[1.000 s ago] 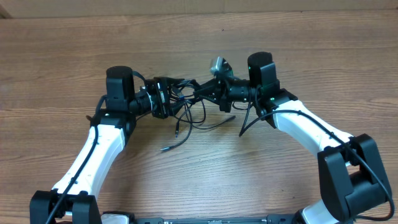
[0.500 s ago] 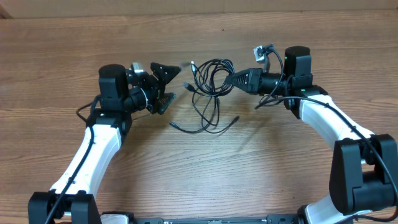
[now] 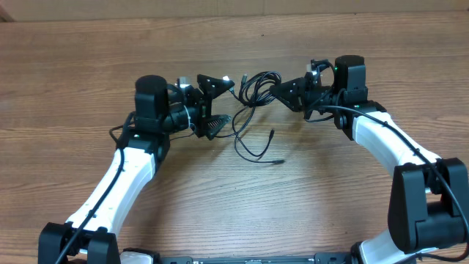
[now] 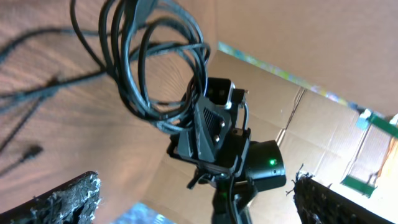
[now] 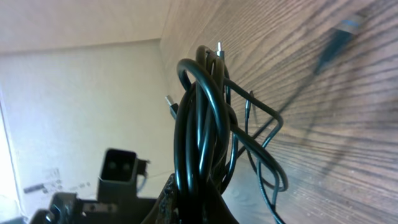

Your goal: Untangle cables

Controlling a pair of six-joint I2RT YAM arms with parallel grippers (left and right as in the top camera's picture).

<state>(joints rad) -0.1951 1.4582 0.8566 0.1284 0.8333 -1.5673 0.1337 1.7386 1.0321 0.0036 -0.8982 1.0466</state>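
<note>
Hanging from the right fingers point(image 3: 287, 91), the cables point(image 5: 199, 143) form a tight bunch of black loops. Those fingers are clamped shut on the bunch where the loops cross. In the overhead view the bunch sits at the far middle of the desk point(image 3: 73, 73), between the two arms, touching the right fingers and just beside the left fingers point(image 3: 212, 83).

The left fingers are spread wide and grip nothing, one finger on the far side and one on the near side, the gap between them facing right toward the loops. From the left wrist their two rough pads show in the lower corners, with the bunch and the closed right fingers seen between them, apart from both pads. In that view the cords' shadows fall on the wood away from the cords themselves.

From the bunch, thin strands trail toward the near side. One curves in a long arc across the desk and ends in a small plug end point(image 3: 277, 160) hanging above the wood, well apart from either arm. From the right wrist, silver tips point(image 5: 219, 46) stick out past the top of the loops — one above the bunch, another to its left.
</note>
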